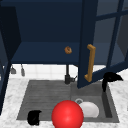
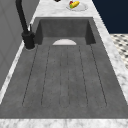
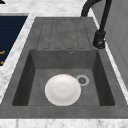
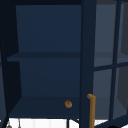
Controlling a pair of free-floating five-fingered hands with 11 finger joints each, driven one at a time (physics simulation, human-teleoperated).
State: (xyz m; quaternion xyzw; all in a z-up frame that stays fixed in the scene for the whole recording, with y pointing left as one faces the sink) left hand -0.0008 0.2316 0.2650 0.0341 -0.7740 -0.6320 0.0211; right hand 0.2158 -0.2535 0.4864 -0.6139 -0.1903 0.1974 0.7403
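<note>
1. While the door (image 1: 86, 30) stands swung open above the sink's (image 1: 42, 95) right half, its handle (image 1: 90, 62) looks ungrasped.
2. Right hand (image 1: 110, 77) hovers over the sink's right rim, just beside the door's lower edge; whether its fingers are clenched I cannot tell.
3. Left hand (image 1: 34, 117) floats at the sink's front left, beside a ball (image 1: 67, 115); its fingers are equally unclear.
4. Taking the handle would, I judge, call for a reach leftward and up.

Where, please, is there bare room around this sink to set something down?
The ribbed drainboard left of the basin is bare, bordered by the faucet and the marble counter. The basin is crowded by the white plate. The lower cabinet shelf is free beside the small brown item.
</note>
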